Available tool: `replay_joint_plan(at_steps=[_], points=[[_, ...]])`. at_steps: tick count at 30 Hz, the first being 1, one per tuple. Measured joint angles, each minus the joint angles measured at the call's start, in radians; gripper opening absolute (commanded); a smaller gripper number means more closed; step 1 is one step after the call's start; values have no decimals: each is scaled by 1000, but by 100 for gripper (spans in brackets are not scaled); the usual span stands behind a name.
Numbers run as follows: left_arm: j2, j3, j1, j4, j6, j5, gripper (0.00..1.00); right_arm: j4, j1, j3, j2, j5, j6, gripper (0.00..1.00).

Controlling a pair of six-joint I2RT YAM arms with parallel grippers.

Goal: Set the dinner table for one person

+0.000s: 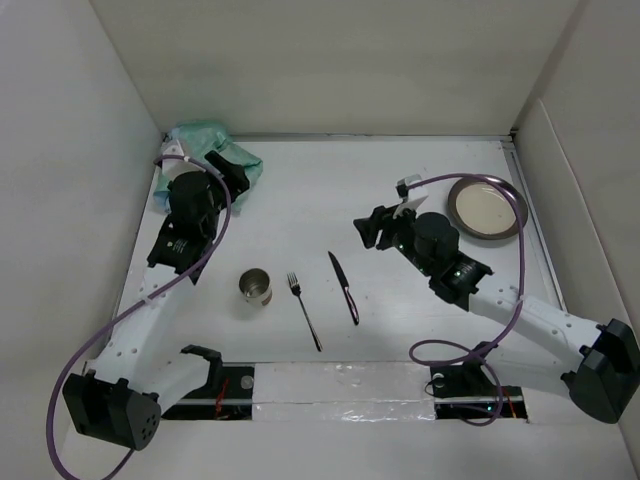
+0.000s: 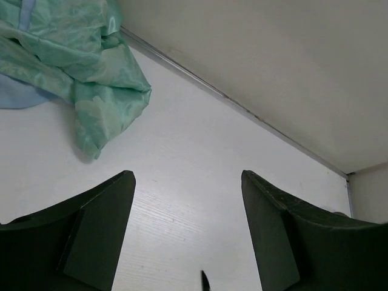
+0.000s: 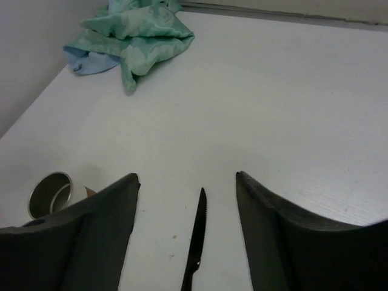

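The white dinner table [image 1: 300, 200] holds a metal cup [image 1: 256, 287], a fork [image 1: 304, 310] and a black knife [image 1: 344, 287] in a row near the front. A beige plate with a dark rim [image 1: 486, 210] sits at the back right. My left gripper [image 1: 228, 172] is open and empty at the back left, beside the green cloth [image 1: 222, 150]; in its wrist view [image 2: 188, 176] only bare table and the knife tip [image 2: 205, 280] lie between the fingers. My right gripper [image 1: 373, 230] is open and empty, above the table behind the knife [image 3: 196, 239], which shows between its fingers [image 3: 187, 176].
The crumpled green cloth [image 2: 91, 73] lies in the back left corner, also seen in the right wrist view [image 3: 136, 36]. The cup [image 3: 50, 193] shows at the left of the right wrist view. Walls enclose the table on three sides. A taped strip [image 1: 340, 385] runs along the front edge.
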Motion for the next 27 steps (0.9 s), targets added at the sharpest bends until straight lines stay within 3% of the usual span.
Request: replay_joint_plan(at_steps=[2,3,5,6,7,9,10,13,14,15,18,20,23,27], points=[[-13,-17,0,10,-21,-1,65,11,-1,-3,0,-4,3,29],[-14,-17,0,15,-31,-3,57,20,-4,-5,0,-7,6,5],[-6,-17,0,47,-51,-14,47,28,-6,-7,0,-19,13,0],[4,-17,1,64,-61,-24,23,30,-7,-7,0,-22,16,0],[21,-14,6,77,-73,-34,12,31,-8,-7,0,-24,18,0],[74,11,20,87,-85,-54,0,31,-11,-7,2,-27,18,0],[113,32,35,85,-86,-56,0,31,-12,-7,3,-29,18,0],[250,114,112,84,-98,-49,2,32,-12,-8,4,-31,18,0],[293,140,146,83,-103,-37,11,34,-12,-8,4,-31,17,0],[336,165,185,82,-107,-19,28,37,-12,-9,4,-32,17,0],[460,240,284,63,-118,25,63,36,-12,-10,5,-34,17,0],[533,286,320,43,-118,22,68,39,-13,-10,7,-35,16,0],[631,344,332,15,-119,6,67,43,-18,-10,24,-42,15,0],[754,411,332,-8,-130,-3,67,38,-19,-10,48,-43,9,12]])
